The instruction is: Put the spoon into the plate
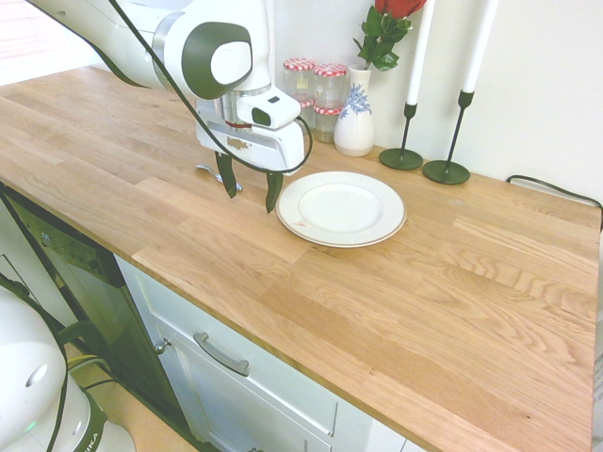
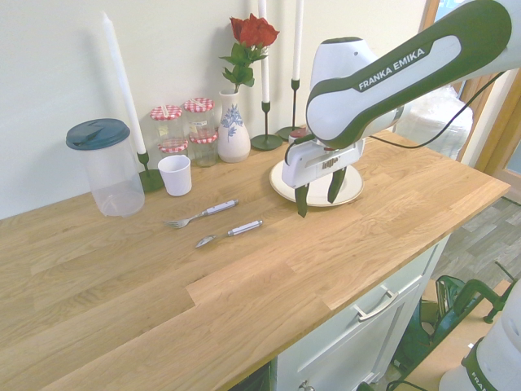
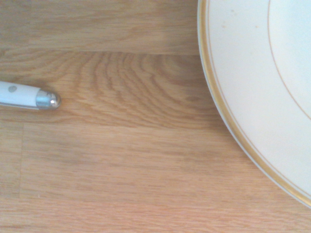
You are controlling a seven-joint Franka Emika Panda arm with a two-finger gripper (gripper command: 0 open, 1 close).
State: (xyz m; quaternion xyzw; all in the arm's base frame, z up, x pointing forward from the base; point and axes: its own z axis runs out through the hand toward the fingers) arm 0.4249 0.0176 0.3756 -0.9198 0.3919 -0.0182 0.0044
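In the second exterior view, the spoon (image 2: 229,234) lay on the wooden counter (image 2: 163,326), near the fork (image 2: 202,213); the gripper (image 2: 319,204), released and empty, partly hid the plate (image 2: 352,192). The wrist view cut off one white handle and the plate.

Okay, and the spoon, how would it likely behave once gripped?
The spoon should stay stiff, since its bowl and neck look like metal. It is probably light, being slim and short beside the plate. Its narrow, shiny parts might slip or twist between the fingers.
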